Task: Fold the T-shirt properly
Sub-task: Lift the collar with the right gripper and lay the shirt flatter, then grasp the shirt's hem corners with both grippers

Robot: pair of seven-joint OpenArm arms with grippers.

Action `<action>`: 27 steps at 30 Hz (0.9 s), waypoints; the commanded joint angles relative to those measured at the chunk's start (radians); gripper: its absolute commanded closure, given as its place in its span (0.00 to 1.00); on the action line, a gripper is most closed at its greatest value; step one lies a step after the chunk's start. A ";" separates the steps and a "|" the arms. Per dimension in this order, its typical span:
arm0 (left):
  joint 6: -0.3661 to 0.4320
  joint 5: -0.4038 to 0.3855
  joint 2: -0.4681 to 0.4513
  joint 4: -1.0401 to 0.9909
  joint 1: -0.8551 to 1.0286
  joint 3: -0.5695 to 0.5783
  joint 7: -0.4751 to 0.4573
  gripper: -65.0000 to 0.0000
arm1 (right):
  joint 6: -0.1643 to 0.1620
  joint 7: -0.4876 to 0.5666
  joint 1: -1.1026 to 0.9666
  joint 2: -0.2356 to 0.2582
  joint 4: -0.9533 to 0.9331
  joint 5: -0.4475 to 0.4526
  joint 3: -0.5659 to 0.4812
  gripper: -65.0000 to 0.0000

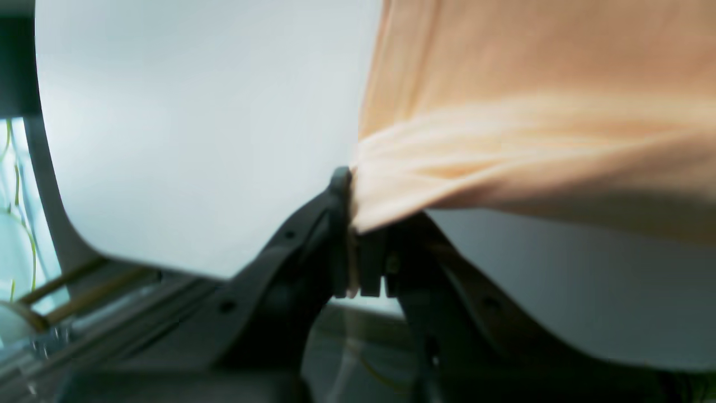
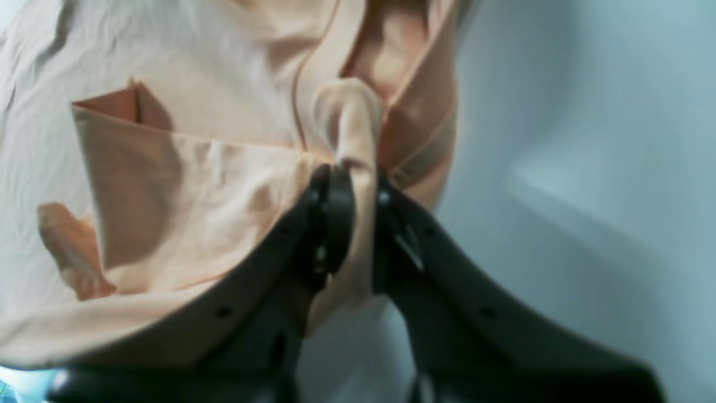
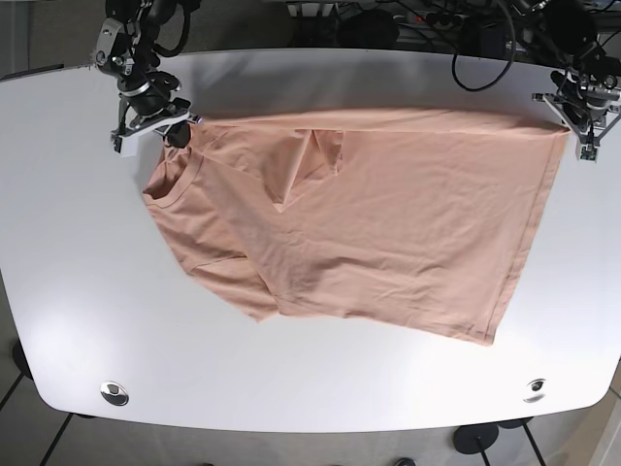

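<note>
A peach T-shirt [image 3: 369, 223] lies spread on the white table [image 3: 78, 291], collar to the left, hem to the right. My right gripper [image 3: 182, 128] is shut on the shirt's far shoulder near the collar; in the right wrist view the fabric [image 2: 352, 129] bunches between its fingers [image 2: 335, 212]. My left gripper [image 3: 568, 126] is shut on the far hem corner; in the left wrist view the cloth [image 1: 503, 162] is pinched at the fingertips [image 1: 341, 190] and pulled taut. A sleeve [image 3: 315, 155] lies folded over the chest.
Cables [image 3: 475, 49] and dark equipment sit beyond the table's far edge. Two round metal fittings [image 3: 114, 392] [image 3: 533, 389] sit near the front corners. Bare table shows on the left and in front of the shirt.
</note>
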 commanded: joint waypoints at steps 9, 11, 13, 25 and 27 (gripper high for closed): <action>0.010 -0.011 -0.020 0.024 -0.006 0.004 -0.012 0.47 | -0.042 0.021 0.068 0.074 0.094 -0.043 0.002 0.11; 0.010 -0.051 -0.023 0.016 -0.058 0.003 -0.012 0.47 | -0.053 0.015 0.141 0.090 0.031 -0.094 -0.001 0.13; 0.010 -0.086 -0.023 0.025 -0.091 0.003 -0.012 0.47 | -0.053 0.002 0.220 0.119 -0.053 -0.123 -0.001 0.12; 0.010 -0.124 -0.027 0.041 -0.298 0.070 -0.015 0.46 | -0.052 -0.015 0.382 0.140 -0.320 -0.117 -0.121 0.19; 0.049 -0.080 -0.029 -0.075 -0.391 0.107 -0.017 0.46 | -0.052 -0.010 0.382 0.117 -0.323 -0.116 -0.117 0.42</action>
